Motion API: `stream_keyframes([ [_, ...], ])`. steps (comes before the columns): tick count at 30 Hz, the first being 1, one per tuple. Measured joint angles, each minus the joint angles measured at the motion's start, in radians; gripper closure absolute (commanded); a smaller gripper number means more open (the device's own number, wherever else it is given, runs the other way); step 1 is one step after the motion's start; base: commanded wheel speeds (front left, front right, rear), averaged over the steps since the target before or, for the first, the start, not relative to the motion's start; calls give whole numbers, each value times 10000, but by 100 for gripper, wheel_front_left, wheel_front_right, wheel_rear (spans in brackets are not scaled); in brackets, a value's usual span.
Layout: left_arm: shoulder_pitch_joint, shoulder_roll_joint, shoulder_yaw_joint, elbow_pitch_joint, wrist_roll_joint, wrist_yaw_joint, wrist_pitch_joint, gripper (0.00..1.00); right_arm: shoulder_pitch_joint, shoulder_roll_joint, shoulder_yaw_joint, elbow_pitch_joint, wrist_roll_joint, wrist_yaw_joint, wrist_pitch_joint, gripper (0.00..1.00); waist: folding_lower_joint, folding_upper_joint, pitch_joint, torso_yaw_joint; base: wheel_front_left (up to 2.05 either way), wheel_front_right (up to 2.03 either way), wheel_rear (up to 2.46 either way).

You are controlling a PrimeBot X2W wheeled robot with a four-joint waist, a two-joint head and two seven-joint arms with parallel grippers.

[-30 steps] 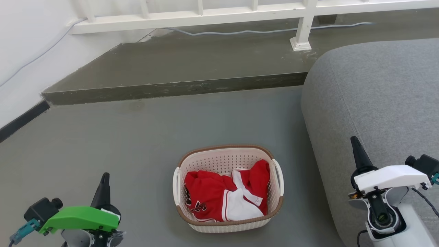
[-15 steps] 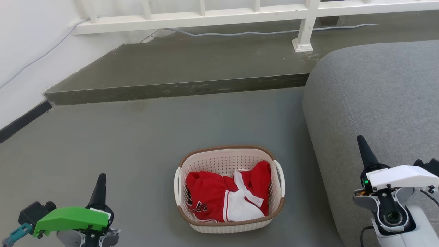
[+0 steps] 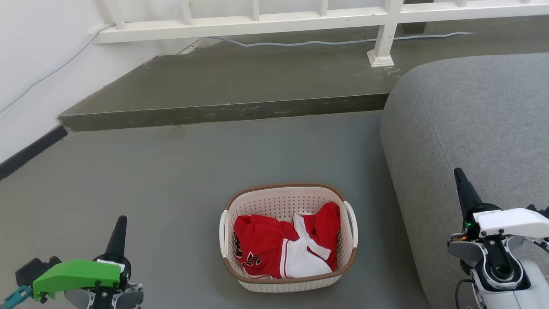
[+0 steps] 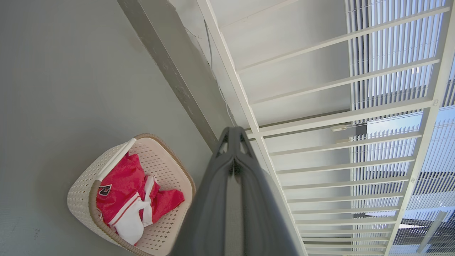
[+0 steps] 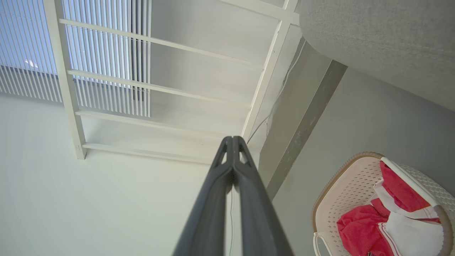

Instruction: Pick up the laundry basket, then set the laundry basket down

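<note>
The laundry basket [image 3: 279, 201], cream-white and perforated with a brown rim and white side handles, stands on the grey floor low in the middle of the head view. Red and white clothes [image 3: 283, 246] lie inside it. My left gripper [image 3: 121, 221] is at the lower left, well left of the basket, fingers pressed together and empty. My right gripper [image 3: 459, 174] is at the lower right, over the sofa's edge, also shut and empty. The left wrist view shows the basket [image 4: 167, 167] beside the shut left gripper [image 4: 233, 131]; the right wrist view has the basket [image 5: 341, 199] at the lower right of the shut right gripper [image 5: 233, 139].
A grey sofa [image 3: 472, 120] fills the right side, close to the basket. A raised concrete step [image 3: 223, 111] crosses behind, with a white railing [image 3: 381, 34] and a cable [image 3: 300, 42] on it. A white wall [image 3: 30, 64] runs along the left.
The head view has shifted slightly, so the scene sits a little further right and lower. Both grippers have drifted slightly outward in the picture. The basket has not moved on the floor.
</note>
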Motion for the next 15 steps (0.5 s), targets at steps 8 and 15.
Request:
stream_keyframes([
  [8,-10,0,221,10,-844,-54,261,100,0,73,-307,-8,802,127,240,100,0,0,-21,38,0,0,0],
  [15,-33,0,378,15,-1538,-121,439,100,0,115,-585,-25,1528,215,433,100,0,0,-40,70,0,0,0],
])
